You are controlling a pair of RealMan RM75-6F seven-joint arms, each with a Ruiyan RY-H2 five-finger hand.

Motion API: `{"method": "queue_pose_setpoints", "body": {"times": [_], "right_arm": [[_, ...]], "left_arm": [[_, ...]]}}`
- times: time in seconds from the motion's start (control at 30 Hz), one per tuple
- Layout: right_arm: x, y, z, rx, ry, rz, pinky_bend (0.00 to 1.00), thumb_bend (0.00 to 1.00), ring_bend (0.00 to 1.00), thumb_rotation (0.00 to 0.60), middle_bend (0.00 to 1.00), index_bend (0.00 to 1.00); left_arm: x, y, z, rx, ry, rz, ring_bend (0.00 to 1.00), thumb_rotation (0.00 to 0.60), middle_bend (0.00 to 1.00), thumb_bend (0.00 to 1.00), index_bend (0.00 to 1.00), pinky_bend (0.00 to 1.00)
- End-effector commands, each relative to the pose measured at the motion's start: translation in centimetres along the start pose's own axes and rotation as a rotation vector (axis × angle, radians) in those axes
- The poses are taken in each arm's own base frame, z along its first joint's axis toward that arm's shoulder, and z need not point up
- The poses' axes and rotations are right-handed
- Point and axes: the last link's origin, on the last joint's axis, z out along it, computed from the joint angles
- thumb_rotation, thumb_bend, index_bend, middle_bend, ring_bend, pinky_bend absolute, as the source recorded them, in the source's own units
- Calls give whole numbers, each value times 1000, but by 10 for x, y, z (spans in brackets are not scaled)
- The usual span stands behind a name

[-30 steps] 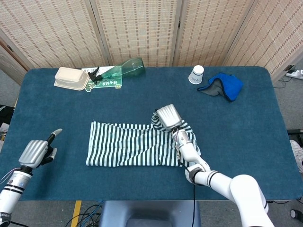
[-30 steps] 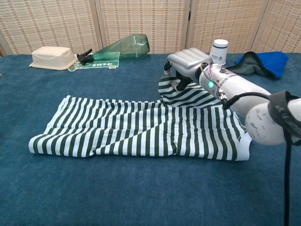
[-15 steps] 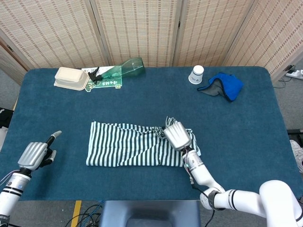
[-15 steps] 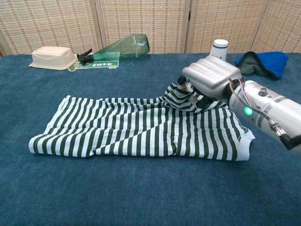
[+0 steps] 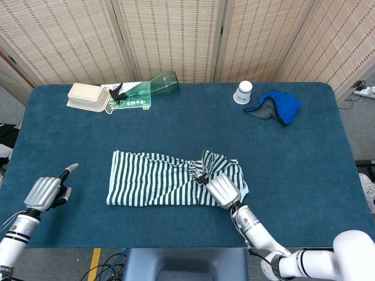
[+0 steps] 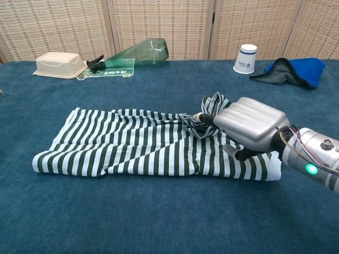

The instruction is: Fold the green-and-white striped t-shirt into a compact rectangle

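The green-and-white striped t-shirt (image 5: 155,187) (image 6: 127,148) lies flat on the blue table, folded into a long band. My right hand (image 5: 223,190) (image 6: 252,125) hovers over the shirt's right end and has let go of a bunched piece of its far edge (image 6: 209,114), pulled up and toward the near side. My left hand (image 5: 45,191) is at the table's near-left edge, well away from the shirt, holding nothing, with one finger pointing out. The chest view does not show it.
At the back left are a beige lidded box (image 5: 88,96) (image 6: 58,64), a green plastic bottle (image 5: 153,85) (image 6: 139,53) and a green leaflet. A white paper cup (image 5: 243,92) (image 6: 245,58) and a blue cloth (image 5: 277,106) (image 6: 296,71) sit at the back right.
My right hand has drawn the shirt's far right edge toward the table's near side, lifting and bunching the fabric. The left hand has barely moved.
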Motion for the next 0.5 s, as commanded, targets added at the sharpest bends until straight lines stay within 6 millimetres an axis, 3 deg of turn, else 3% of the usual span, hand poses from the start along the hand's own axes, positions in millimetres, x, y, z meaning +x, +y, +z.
{"method": "queue_pose_setpoints", "body": {"times": [0.03, 0.27, 0.5], "right_arm": [[11, 5, -7, -3, 45, 73, 1000, 480, 984, 600, 937, 5], [43, 33, 11, -59, 63, 235, 1000, 480, 984, 600, 937, 8], [56, 57, 42, -125, -5, 372, 1000, 486, 984, 600, 937, 55]], "left_arm": [[0, 0, 0, -2, -4, -4, 893, 600, 942, 659, 98, 976], [2, 0, -1, 3, -2, -6, 894, 600, 942, 659, 98, 976], [4, -3, -2, 15, -8, -13, 894, 600, 942, 659, 98, 976]]}}
